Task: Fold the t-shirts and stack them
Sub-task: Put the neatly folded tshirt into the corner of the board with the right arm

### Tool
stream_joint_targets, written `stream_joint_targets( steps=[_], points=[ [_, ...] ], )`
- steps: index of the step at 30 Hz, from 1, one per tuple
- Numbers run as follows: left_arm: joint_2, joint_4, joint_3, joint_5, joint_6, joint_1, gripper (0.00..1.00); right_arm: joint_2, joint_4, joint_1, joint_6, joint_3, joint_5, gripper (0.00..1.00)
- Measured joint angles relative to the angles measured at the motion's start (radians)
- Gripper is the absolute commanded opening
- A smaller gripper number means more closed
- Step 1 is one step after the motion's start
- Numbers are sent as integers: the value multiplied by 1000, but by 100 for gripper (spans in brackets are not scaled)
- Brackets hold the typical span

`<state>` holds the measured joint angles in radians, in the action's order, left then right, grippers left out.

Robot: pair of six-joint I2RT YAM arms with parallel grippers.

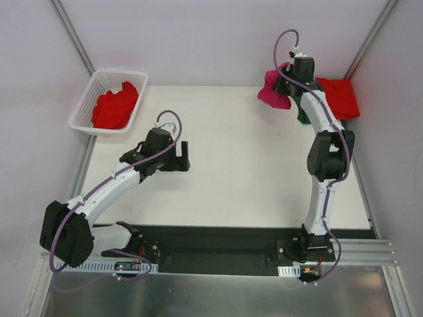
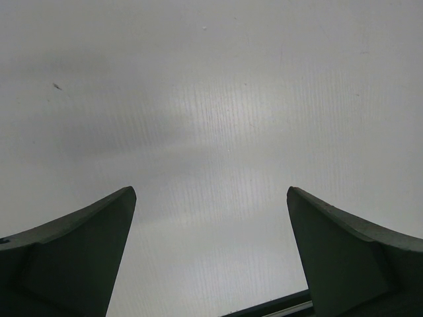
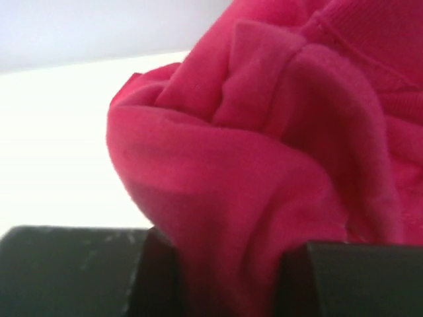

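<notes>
Right wrist | right jaws clamp magenta-pink t-shirt (image 3: 251, 185) | left jaws wide apart, empty

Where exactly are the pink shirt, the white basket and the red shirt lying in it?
pink shirt (image 1: 269, 93): overhead view, on its bunched left side.
white basket (image 1: 88, 99): overhead view, on its left wall.
red shirt (image 1: 115, 109): overhead view, on its middle.

walls (image 1: 198, 39): pale lilac panels are closing in top and sides | corner posts (image 1: 71, 33): grey metal is slanting from the upper corners | table (image 1: 231, 191): white top is filling the centre under even light | black strip (image 1: 218, 239), steel sheet (image 1: 218, 294): lying along the bottom edge
</notes>
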<state>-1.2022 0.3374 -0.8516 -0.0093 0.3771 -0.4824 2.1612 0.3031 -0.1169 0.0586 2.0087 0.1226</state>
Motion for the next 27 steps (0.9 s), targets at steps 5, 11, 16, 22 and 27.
stream_joint_targets(
  steps=[5, 11, 16, 22, 27],
  points=[
    [-18, -4, 0, 0, 0, 8, 99, 12, -27, 125, -82, 41, 2, 1],
    [-47, -11, 0, 1, 0, 13, 99, 12, -88, 273, -129, 41, -4, 1],
    [-68, -14, 0, 2, 0, 19, 99, 12, -149, 361, -152, 39, -11, 1],
    [-100, -19, -4, 2, 0, 26, 99, 13, -207, 404, -191, 39, -15, 1],
    [-128, -19, -20, 9, -2, 33, 99, 35, -269, 413, -244, 39, -16, 1]
  ],
)
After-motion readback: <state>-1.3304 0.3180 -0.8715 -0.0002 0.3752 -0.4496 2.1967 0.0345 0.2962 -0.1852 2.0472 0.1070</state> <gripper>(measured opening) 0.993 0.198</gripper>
